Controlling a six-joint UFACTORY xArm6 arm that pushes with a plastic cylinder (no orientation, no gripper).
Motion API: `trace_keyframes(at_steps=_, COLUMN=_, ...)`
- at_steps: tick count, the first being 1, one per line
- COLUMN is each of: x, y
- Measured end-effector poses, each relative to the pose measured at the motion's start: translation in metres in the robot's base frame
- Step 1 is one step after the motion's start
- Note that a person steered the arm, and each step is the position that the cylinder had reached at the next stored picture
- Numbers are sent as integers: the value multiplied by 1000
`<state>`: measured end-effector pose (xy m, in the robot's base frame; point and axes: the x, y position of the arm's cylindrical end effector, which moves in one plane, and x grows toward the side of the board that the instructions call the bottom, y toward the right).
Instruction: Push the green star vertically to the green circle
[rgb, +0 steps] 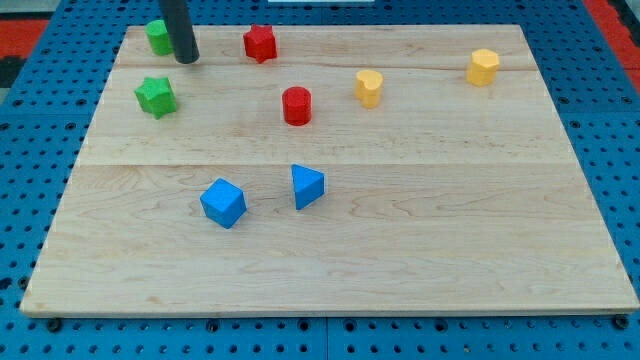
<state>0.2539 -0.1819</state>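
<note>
At the surface's (420, 240) upper-left corner, about ten o'clock from its middle, sit both task blocks: the green star (156, 96) and, at twelve o'clock from it near the top edge, the green circle (157, 37). They stand apart with bare wood between them. The tool is a plain rod with nothing to open or close, and it holds nothing; my tip (186, 60) rests just beside the green circle, at roughly four o'clock from it, and at about one o'clock from the green star, touching neither as far as I can tell.

The green star looks like a small, rigid, light block that should slide easily on the smooth wood. Its points make it liable to spin if struck off-centre, so contact is best made at its six o'clock side, square on the middle, pushing toward twelve. From its present place the tip would need to circle round to get beneath the star.

Other blocks, the red star (260, 43) and red cylinder (297, 105) among them, lie clear of that path.
</note>
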Motion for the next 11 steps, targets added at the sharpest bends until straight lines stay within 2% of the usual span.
trace_keyframes(at_steps=3, x=-5, y=1)
trace_keyframes(at_steps=6, x=74, y=-32)
trace_keyframes(at_steps=9, x=92, y=-88)
trace_keyframes(at_steps=10, x=113, y=-94)
trace_keyframes(at_steps=11, x=147, y=-62)
